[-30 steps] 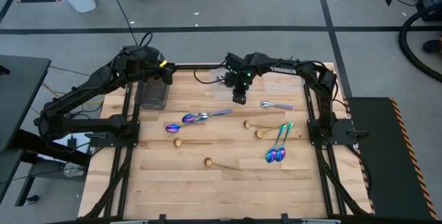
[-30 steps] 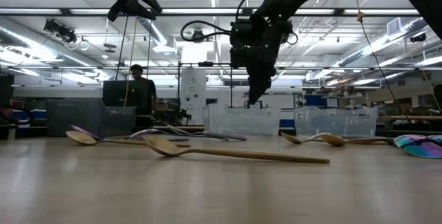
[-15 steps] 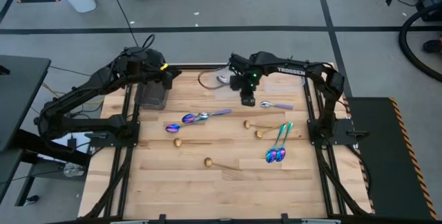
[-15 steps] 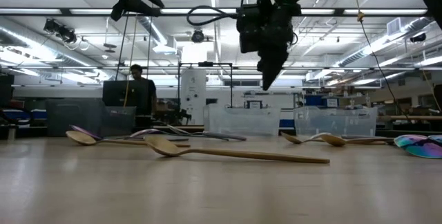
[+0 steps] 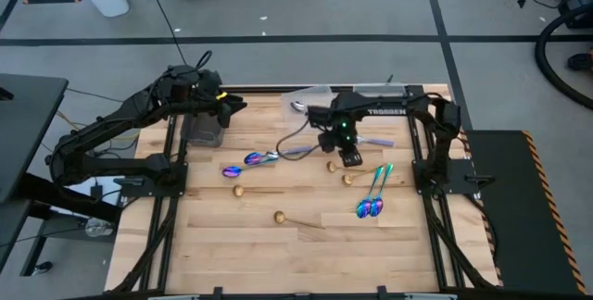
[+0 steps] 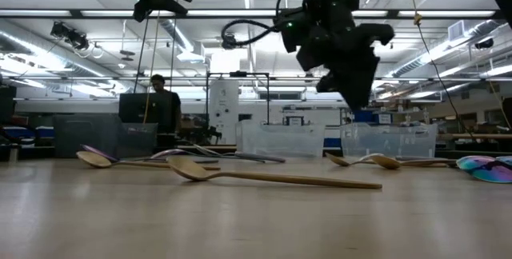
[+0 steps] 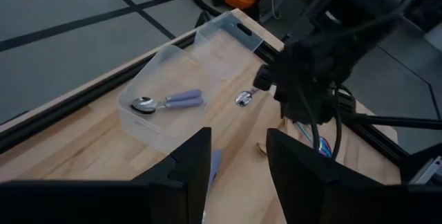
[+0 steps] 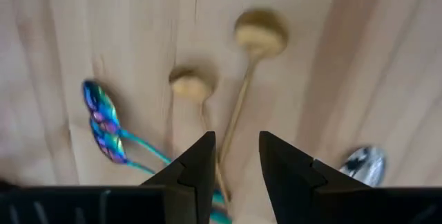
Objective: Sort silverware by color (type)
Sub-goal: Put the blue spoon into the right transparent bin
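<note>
The right pincer (image 5: pixel 349 158), fingers parted and empty, hovers over two gold spoons (image 8: pixel 235 79) at the bench's (image 5: pixel 306 244) right centre, handles running roughly along its gap; the left pincer (image 5: pixel 233 105), spread, waits far left.

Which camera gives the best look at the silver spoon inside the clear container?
The left wrist view: the silver spoon lies plainly inside the clear container, bowl and handle visible. The high view shows only its bowl. In the low view I cannot make it out; the right wrist view misses it.
</note>
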{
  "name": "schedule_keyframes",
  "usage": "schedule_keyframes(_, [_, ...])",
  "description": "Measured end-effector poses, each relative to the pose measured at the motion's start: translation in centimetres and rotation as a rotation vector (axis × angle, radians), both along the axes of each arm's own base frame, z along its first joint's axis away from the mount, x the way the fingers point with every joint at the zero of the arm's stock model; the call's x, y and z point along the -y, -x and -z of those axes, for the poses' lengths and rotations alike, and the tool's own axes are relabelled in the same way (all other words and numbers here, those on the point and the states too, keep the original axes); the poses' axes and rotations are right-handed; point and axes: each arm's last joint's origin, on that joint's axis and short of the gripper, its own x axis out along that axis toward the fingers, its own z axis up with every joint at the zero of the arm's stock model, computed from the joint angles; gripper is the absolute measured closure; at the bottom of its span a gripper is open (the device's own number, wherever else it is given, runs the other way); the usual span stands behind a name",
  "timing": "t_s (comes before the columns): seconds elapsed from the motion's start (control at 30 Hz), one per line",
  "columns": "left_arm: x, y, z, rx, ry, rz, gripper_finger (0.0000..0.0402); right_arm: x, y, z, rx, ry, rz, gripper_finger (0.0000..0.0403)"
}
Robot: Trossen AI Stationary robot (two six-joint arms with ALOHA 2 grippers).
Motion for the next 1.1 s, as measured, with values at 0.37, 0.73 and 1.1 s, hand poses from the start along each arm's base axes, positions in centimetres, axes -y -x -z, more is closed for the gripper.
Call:
schedule_keyframes(0.37, [0.0,0.0,0.0,0.014,0.039,-0.019,0.0253,-3.5,1.9,2.4,-0.229,-0.057,-0.003,0.0283])
schedule_keyframes(0.73, [0.8,-0.4,0.0,0.043,0.123,-0.024,0.0253,-5.1,2.4,0.8,-0.128,-0.043,-0.117,0.0302])
schedule_keyframes(1.1, [3.4,-2.1,0.2,0.044,0.081,-0.159,0.0253,-5.7,3.5,-2.0,0.029,0.013,-0.151,0.0308])
